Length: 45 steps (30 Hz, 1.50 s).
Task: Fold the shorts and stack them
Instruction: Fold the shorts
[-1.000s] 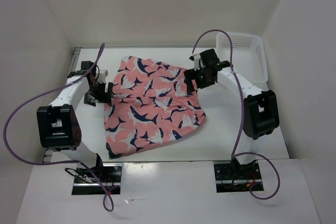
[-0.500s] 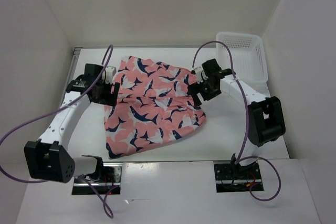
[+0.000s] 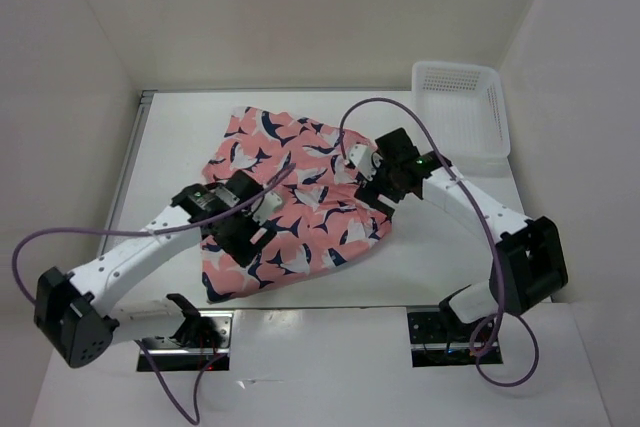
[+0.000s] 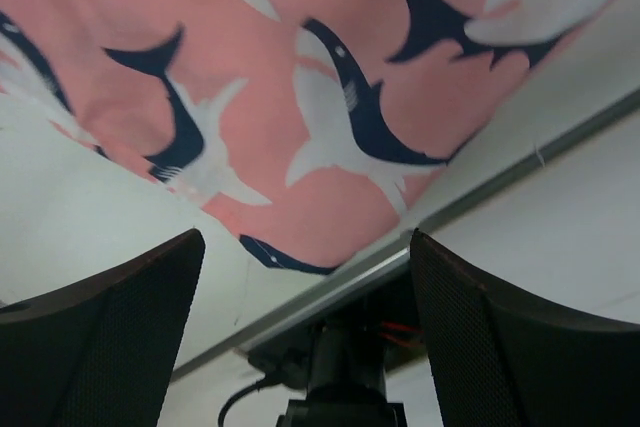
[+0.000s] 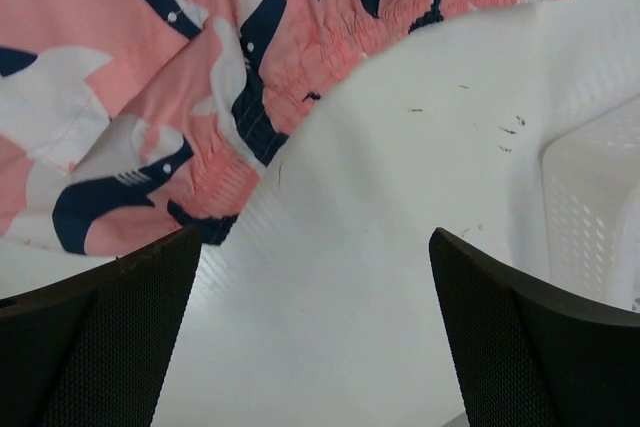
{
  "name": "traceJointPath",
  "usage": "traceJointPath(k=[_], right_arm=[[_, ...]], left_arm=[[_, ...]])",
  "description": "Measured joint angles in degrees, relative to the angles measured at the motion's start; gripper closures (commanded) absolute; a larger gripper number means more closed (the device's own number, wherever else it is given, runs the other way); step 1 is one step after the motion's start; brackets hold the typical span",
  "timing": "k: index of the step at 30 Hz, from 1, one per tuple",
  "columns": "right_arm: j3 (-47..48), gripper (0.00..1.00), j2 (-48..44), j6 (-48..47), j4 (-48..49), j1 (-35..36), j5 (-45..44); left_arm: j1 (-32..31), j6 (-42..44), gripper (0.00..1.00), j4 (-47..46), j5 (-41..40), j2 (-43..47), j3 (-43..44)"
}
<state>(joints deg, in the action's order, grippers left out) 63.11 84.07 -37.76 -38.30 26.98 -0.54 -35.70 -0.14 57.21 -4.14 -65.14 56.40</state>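
Salmon-pink fabric with navy and white sharks, the shorts (image 3: 290,197) lie spread in the middle of the tabletop (image 3: 440,247), skewed so that one corner points to the near-left edge. The cloth is wrinkled across its middle. It reads as one broad, flat patch, and whether it has been doubled over once cannot be told from above.

The left end effector (image 3: 245,239) hangs over the near-left part of the shorts with its jaws wide apart and nothing between them. Its wrist view looks down on the near corner of the fabric and the tabletop's front edge. The right end effector (image 3: 374,189) sits at the right edge of the shorts, jaws just as wide and gripping nothing. Its wrist view shows the gathered elastic waistband curving away to the upper right, bare tabletop below, and a corner of the white mesh basket (image 3: 462,107) at the right.

By my reading the task is at an early stage: neither end effector has hold of the cloth, no neat fold shows, and the shorts are well apart from the basket at the far right. Left to do are gripping the edges, folding the cloth, and placing it as a stack
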Motion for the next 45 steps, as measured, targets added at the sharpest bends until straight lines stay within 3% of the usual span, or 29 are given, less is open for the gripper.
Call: traceJointPath(k=[4,11,13,16,20,26,31,34,41,45], right_arm=[[-2.12,0.00,-4.81,-2.25,-0.55,-0.13,0.79],[-5.60,0.00,-10.80,-3.56,-0.46,1.40,2.10],[-5.70,0.00,-10.97,-1.64,0.09,1.38,2.32],[-5.31,0.00,-10.73,2.27,1.79,0.98,2.80],[0.55,0.02,-6.21,9.18,3.37,0.66,4.66],[14.80,0.11,8.44,22.88,8.85,-3.26,9.73],[24.30,0.13,20.09,30.56,10.80,-8.17,10.43],[28.94,0.15,25.62,32.98,10.75,-8.76,10.25],[32.54,0.17,32.46,36.44,11.13,-8.92,8.59],[33.42,0.03,34.60,37.68,11.10,-9.55,8.44]], left_arm=[[-6.36,0.00,0.09,3.74,0.57,-6.10,-0.81],[-16.44,0.02,0.09,0.63,0.33,-6.71,-6.56],[-16.87,0.07,0.09,-2.45,-1.68,-8.48,-7.34],[-12.07,0.07,0.09,-6.03,-1.90,-15.17,-2.78],[-3.17,0.02,0.09,-12.41,-0.66,-18.67,7.78],[9.81,0.04,0.09,-19.28,1.03,-23.56,22.56],[20.70,0.00,0.09,-20.74,4.59,-40.44,40.28],[25.99,0.00,0.09,-17.79,8.20,-54.42,56.43],[31.45,-0.02,0.07,-11.56,11.98,-79.80,89.79],[32.41,0.04,0.03,-11.02,10.23,-90.31,107.91]])
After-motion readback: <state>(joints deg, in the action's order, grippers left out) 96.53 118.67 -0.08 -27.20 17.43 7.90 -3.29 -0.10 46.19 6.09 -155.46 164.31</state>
